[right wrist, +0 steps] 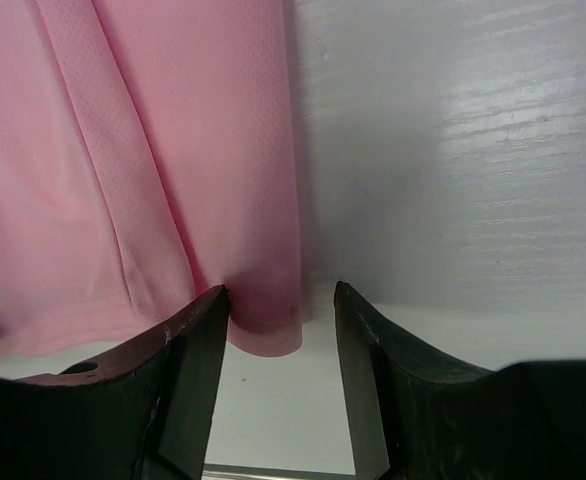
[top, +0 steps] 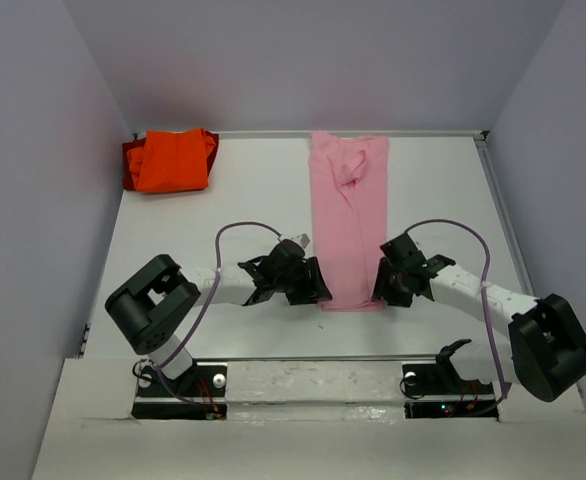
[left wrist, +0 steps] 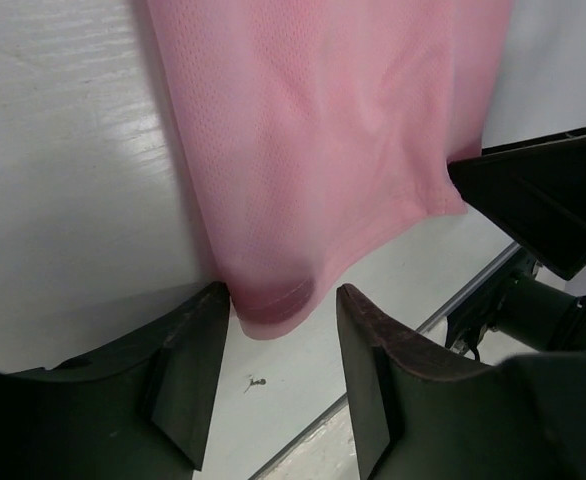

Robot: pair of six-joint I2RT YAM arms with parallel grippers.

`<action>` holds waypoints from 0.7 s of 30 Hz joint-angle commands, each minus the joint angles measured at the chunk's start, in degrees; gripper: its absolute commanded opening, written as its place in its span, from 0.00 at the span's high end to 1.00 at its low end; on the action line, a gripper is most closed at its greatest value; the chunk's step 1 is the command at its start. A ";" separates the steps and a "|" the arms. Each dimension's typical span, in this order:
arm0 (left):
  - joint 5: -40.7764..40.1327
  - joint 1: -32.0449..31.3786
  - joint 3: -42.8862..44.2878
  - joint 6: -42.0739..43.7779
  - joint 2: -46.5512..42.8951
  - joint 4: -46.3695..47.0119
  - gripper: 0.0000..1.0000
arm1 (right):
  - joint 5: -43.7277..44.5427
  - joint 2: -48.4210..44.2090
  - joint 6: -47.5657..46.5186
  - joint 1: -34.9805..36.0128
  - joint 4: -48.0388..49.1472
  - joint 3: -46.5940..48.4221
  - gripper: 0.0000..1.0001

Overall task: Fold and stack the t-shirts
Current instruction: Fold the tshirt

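Pink t-shirt (top: 348, 215), long strip at centre of tabletop (top: 223, 210), orange t-shirts (top: 171, 160) piled far left; left gripper (left wrist: 278, 350) and right gripper (right wrist: 281, 340) both apart, astride its near corners, nothing clamped; risk: shallow or uneven bite catching one layer only, dropping a corner, skewing the fold.

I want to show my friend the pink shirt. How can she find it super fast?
On the white table, a long strip of cloth runs from the far edge down to between the left pincer and the right pincer. That is the pink t-shirt: pale and stretched out, unlike the bright orange t-shirts piled in the far left corner.
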 commanded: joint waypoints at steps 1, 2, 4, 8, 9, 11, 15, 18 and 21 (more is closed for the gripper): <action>1.12 -1.35 -0.75 0.48 0.72 -0.06 0.43 | -1.14 -1.41 1.20 0.41 2.92 -1.36 0.48; 1.12 -1.52 -0.75 0.48 0.89 -0.06 0.44 | -1.49 -1.41 1.29 0.93 3.36 -2.06 0.49; 0.95 -2.14 -0.75 0.31 0.98 -0.24 0.46 | -1.41 -1.15 1.64 0.94 4.33 -3.20 0.50; 0.68 -2.67 -0.84 0.13 1.42 -0.41 0.48 | -1.67 -0.80 1.91 0.94 5.74 -3.91 0.51; 0.68 -2.84 -0.84 -0.05 1.51 -0.41 0.50 | -1.76 -0.71 1.91 0.94 6.09 -4.09 0.52; 0.59 -3.11 -0.75 -0.05 1.59 -0.50 0.52 | -1.59 -0.36 1.73 0.94 6.27 -4.09 0.54; 0.60 -3.28 -0.57 0.30 2.12 -0.41 0.66 | -2.11 -0.62 1.73 0.94 7.14 -4.52 0.69; 1.03 -3.28 -0.22 1.01 3.08 -0.41 0.78 | -2.64 -0.97 1.38 0.94 7.15 -4.70 0.91; 1.91 -3.37 -0.13 1.18 3.97 0.29 1.00 | -3.87 -2.37 1.21 0.94 6.97 -4.79 1.00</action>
